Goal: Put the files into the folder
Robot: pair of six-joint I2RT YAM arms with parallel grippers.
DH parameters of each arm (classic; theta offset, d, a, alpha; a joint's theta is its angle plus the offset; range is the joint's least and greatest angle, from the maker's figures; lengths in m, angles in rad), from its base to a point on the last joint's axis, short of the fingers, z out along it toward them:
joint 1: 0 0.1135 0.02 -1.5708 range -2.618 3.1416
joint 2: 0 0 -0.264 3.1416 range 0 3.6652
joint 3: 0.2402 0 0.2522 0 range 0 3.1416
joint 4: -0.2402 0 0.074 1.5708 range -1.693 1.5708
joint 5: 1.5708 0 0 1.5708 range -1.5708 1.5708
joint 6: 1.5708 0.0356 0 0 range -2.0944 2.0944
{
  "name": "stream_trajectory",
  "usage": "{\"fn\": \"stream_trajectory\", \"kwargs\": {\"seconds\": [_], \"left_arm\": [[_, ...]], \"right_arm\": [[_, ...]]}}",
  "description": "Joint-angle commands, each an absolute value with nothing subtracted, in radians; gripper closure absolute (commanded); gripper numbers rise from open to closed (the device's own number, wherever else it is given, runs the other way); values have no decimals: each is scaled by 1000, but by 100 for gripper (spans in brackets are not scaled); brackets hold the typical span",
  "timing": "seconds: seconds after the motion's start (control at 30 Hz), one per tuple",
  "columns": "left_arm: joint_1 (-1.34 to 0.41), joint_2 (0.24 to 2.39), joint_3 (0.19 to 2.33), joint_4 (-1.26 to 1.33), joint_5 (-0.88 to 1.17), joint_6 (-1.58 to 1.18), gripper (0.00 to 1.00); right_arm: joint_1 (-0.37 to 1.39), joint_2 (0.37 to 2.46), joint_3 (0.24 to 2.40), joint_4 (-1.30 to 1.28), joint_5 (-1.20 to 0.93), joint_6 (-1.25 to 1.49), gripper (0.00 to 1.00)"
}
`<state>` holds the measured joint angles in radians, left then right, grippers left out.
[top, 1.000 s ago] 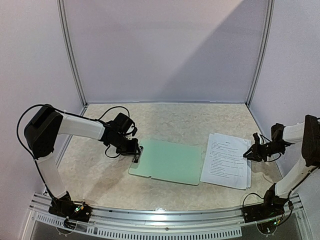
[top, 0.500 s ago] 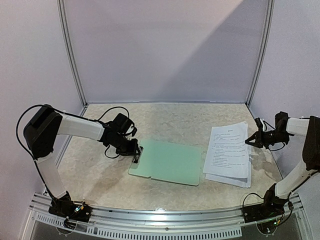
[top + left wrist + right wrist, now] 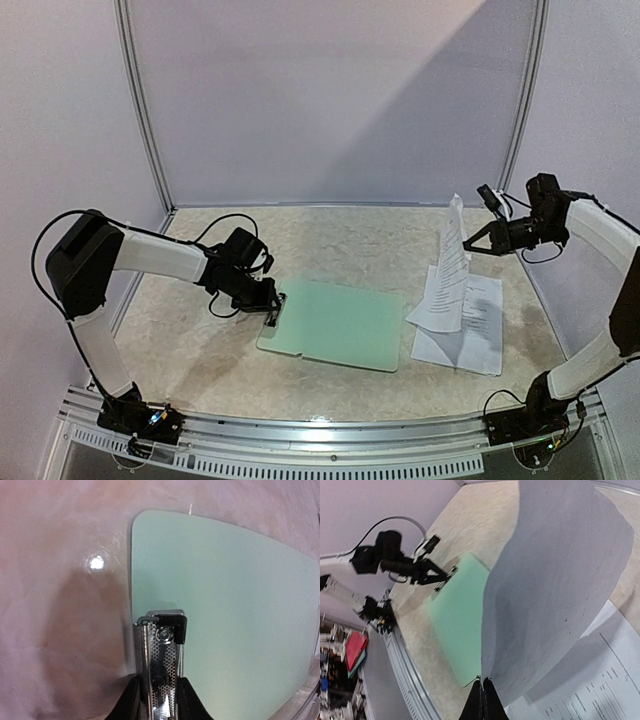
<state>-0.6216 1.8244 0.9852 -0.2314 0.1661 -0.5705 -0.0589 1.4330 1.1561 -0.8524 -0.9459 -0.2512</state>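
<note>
Left claw (image 3: 272, 310) clamped shut on the perforated metal clip (image 3: 159, 650) of the flat mint folder (image 3: 345, 325), mid-table. Right claw (image 3: 466, 241) pinched one thin white sheet (image 3: 452, 268), held aloft and curled. Other printed sheets (image 3: 475, 335) lay flat beside the folder on the marbled table (image 3: 330, 240).
</note>
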Motion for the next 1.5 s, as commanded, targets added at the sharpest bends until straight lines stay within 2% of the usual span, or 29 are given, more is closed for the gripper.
{"fn": "stream_trajectory", "kwargs": {"seconds": [0.0,0.17,0.33,0.53,0.8,1.2,1.3,1.47], "left_arm": [[-627,1845,953,-302,203,-580,100],[-627,1848,957,-303,200,-578,100],[-627,1851,956,-296,202,-581,100],[-626,1853,963,-298,205,-575,100],[-626,1858,960,-296,207,-571,100],[-626,1857,951,-297,202,-577,100],[-627,1858,948,-289,205,-583,100],[-627,1859,946,-287,208,-579,100]], "right_arm": [[30,1392,1311,-1026,-1045,-350,100],[61,1435,1456,-1185,-1160,-393,100],[157,1520,1458,-1423,-1158,-594,100],[324,1573,1396,-1427,-1075,-641,100],[502,1645,1507,-1426,-1121,-581,100],[587,1555,1444,-1427,-1263,-565,100],[592,1559,1469,-1427,-1306,-546,100],[646,1623,1499,-1425,-1265,-531,100]]}}
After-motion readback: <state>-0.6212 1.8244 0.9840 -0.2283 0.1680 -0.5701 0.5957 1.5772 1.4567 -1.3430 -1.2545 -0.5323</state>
